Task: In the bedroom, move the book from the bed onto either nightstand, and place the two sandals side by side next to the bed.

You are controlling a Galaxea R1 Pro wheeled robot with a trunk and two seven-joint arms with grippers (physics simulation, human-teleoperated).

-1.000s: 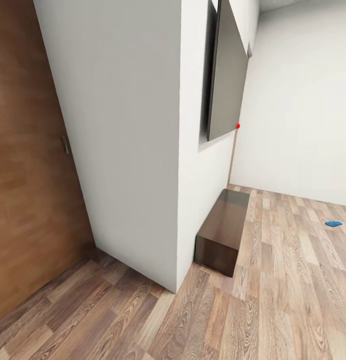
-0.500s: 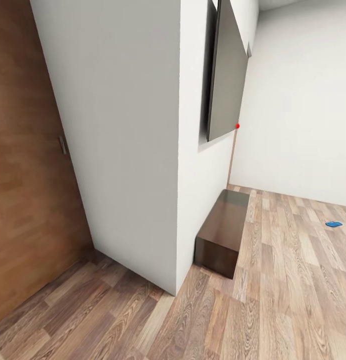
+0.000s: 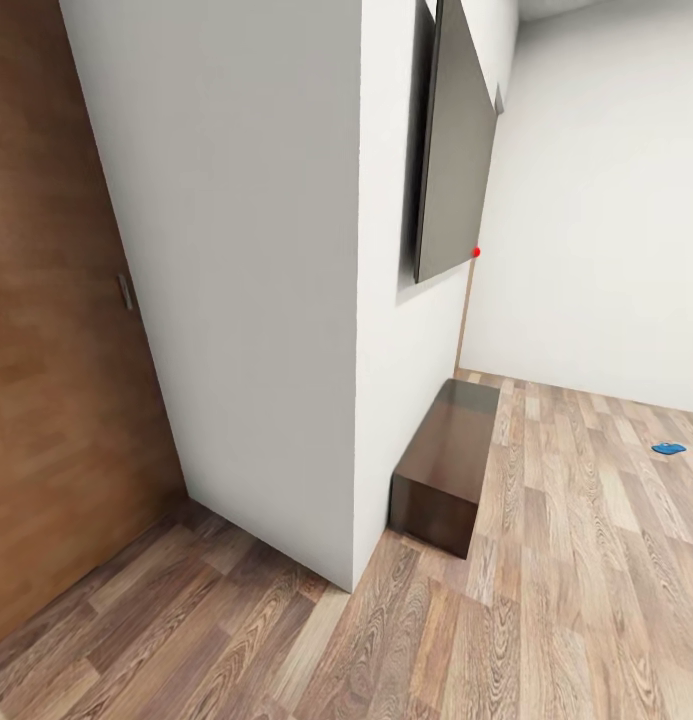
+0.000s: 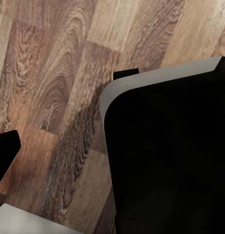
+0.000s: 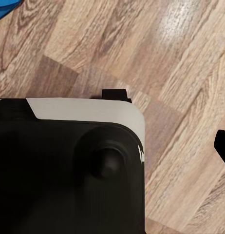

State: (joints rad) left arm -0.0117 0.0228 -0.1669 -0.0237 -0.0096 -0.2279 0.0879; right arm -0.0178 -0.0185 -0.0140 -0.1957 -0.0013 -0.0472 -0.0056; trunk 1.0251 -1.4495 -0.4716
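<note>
Wood-plank floor (image 3: pixel 546 600) fills the lower head view, white wall corner (image 3: pixel 361 300) dead ahead. Brown wooden door (image 3: pixel 56 350) at left, handle (image 3: pixel 126 292) visible. Low dark-brown cabinet (image 3: pixel 448 465) sits against the wall just past the corner, below a dark wall panel (image 3: pixel 454 150) with a red dot (image 3: pixel 476 252) at its lower edge. One blue sandal (image 3: pixel 669 449) lies on the floor far right, well apart from the cabinet; a blue scrap at the edge of the right wrist view (image 5: pixel 5 7) may be a sandal too, can't tell.

Versus 1 s ago: door edge and handle shifted slightly left, sandal barely moved, so the camera moved. No change from 0.5 s ago.

Both wrist views show floor and dark robot body (image 4: pixel 171 156). Gripper state, left or right: cannot tell.
</note>
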